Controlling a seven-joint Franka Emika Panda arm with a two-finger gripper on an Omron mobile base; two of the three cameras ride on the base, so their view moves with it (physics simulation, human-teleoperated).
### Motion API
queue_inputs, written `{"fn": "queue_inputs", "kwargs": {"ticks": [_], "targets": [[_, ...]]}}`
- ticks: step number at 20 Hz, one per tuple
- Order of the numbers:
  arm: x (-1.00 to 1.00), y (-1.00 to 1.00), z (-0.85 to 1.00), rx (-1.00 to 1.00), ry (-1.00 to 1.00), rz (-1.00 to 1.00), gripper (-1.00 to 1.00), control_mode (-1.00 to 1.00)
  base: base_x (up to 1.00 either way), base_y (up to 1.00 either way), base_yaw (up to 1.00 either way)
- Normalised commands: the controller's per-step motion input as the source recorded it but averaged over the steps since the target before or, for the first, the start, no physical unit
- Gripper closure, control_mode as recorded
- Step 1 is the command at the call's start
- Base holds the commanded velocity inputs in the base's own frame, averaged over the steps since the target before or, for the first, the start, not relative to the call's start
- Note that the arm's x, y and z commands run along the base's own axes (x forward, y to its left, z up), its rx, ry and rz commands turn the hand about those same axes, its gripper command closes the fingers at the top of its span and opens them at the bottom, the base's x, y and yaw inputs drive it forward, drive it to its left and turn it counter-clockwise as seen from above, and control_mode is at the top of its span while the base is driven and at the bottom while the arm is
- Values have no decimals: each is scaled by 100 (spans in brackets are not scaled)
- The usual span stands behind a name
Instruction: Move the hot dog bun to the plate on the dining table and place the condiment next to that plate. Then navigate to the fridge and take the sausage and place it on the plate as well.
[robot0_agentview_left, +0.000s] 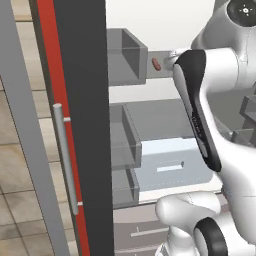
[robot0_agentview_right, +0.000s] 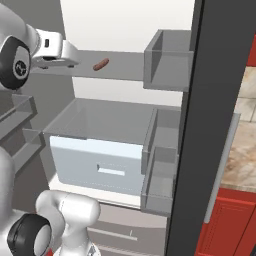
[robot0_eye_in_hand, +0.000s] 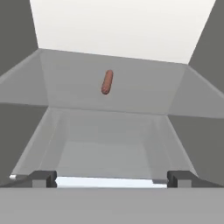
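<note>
Hand view shows end effector (robot0_eye_in_hand: 111, 178) spread wide, sausage (robot0_eye_in_hand: 107, 82) ahead on fridge (robot0_eye_in_hand: 109, 94) shelf

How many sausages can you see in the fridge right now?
1: the sausage lies alone on the upper grey shelf of the open fridge, ahead of the open gripper. Door bins could hide more.

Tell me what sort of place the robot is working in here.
A kitchen, at an open fridge: grey door shelves, a pale drawer low inside, and a sausage lying on the upper shelf. The open gripper faces it.
</note>
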Motion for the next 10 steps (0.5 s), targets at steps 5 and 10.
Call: {"fn": "queue_inputs", "kwargs": {"ticks": [5, 10], "targets": [[100, -3, -50, 0, 1, 0, -100, -100, 0, 0, 0], [92, -8, -43, 0, 0, 0, -100, -100, 0, 0, 0]]}}
